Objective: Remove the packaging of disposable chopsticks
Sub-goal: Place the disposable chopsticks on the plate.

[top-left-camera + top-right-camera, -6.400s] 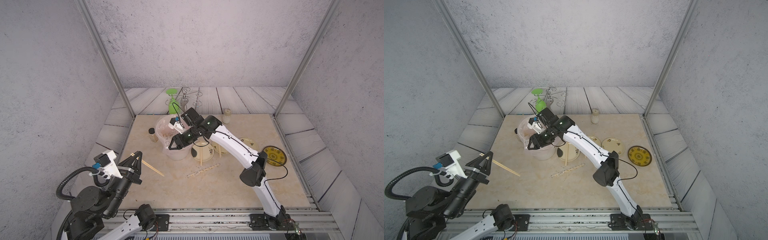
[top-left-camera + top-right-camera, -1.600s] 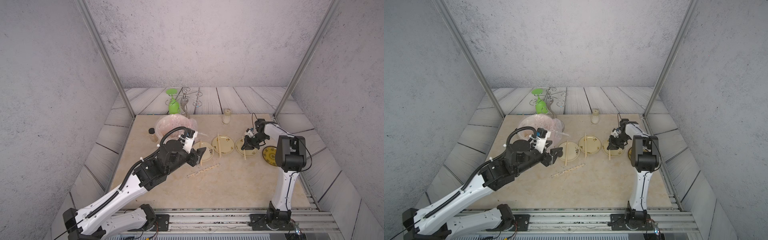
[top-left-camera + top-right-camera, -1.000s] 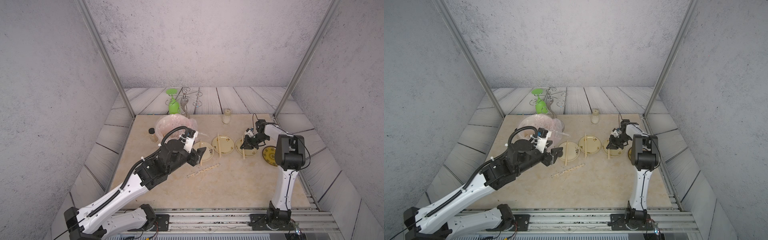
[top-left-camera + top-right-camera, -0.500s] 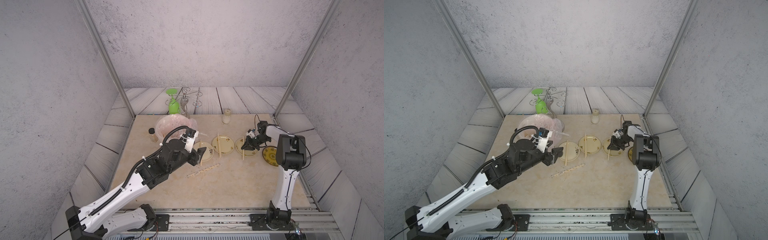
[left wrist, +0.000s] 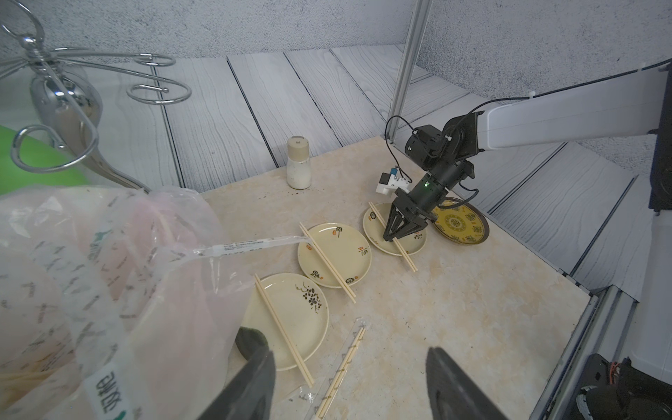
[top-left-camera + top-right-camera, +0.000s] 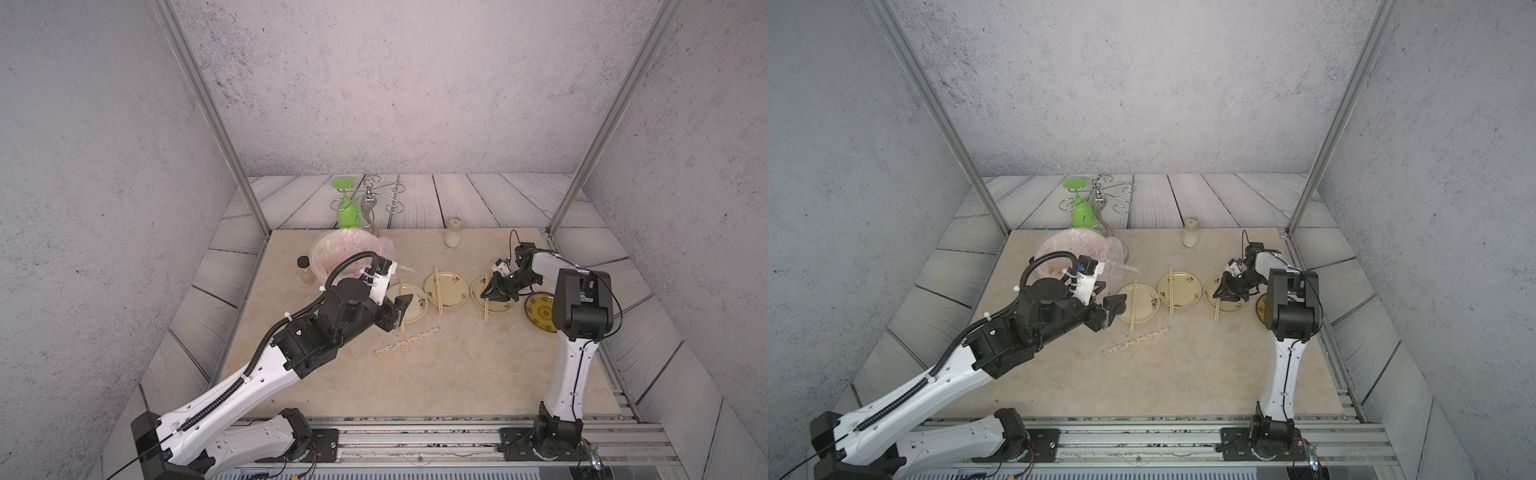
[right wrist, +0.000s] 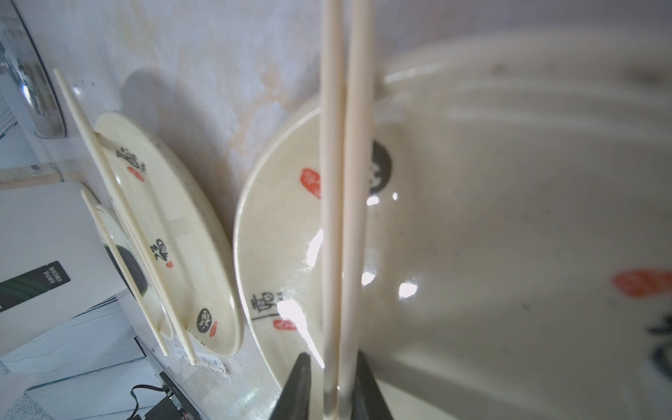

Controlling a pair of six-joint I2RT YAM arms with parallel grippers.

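The right gripper [image 6: 488, 296] is down over the right-hand cream plate [image 6: 476, 286]. Its black fingers [image 7: 298, 392] stand close on either side of a bare pair of chopsticks [image 7: 345, 182], about midway along it. A thin gap shows beside one finger in the right wrist view, so I cannot tell whether the sticks are pinched or let go. That pair runs front to back, toward the back wall, with its near end hanging past the plate's rim. Two more bare pairs lie almost parallel to it, the middle pair [image 6: 437, 291] across the middle plate [image 6: 455, 286] and the left pair [image 6: 1133, 305] across the left plate [image 6: 1144, 309]. On the table [image 6: 436, 374] just in front of those plates is a wrapped pair [image 6: 407, 340] in its clear sleeve. It lies at a slant, with its far end pointing toward the right arm's side. An empty sleeve [image 5: 254, 243] pokes crosswise out of the pinkish bag [image 5: 109, 254] toward the plates. The left gripper [image 6: 397, 309] hovers beside the left plate with its jaws spread wide and nothing between them.
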